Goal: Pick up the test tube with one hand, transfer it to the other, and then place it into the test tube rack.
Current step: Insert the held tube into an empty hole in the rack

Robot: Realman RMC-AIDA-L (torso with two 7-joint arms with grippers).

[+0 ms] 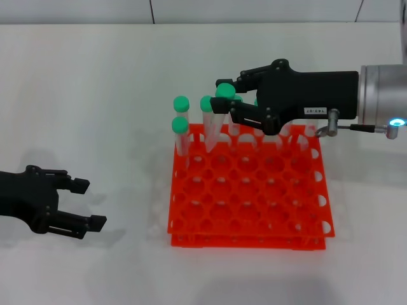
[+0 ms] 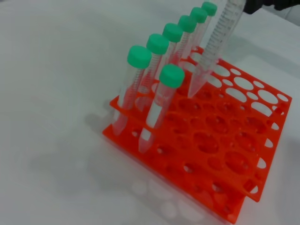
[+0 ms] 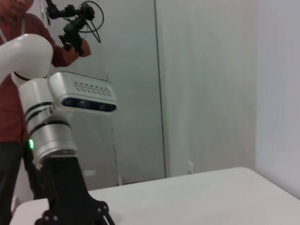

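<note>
Rack point(image 1: 248, 190), orange, sits mid-table w/ capped tubes along far row. Right gripper point(image 1: 230, 101) above rack's far edge, jaws clamped on tube point(image 2: 216, 44) near cap, tip hanging just over a hole. Left gripper point(image 1: 82, 203) parked apart, jaws open, empty. Tube likely light, stiff, slick; grip below cap.

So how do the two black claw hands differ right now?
The right gripper hovers over the orange-red plastic rack, shut on a clear green-capped test tube pointing down at a hole. The left gripper rests low beside the rack, open and empty. Both are black two-finger claws.
</note>
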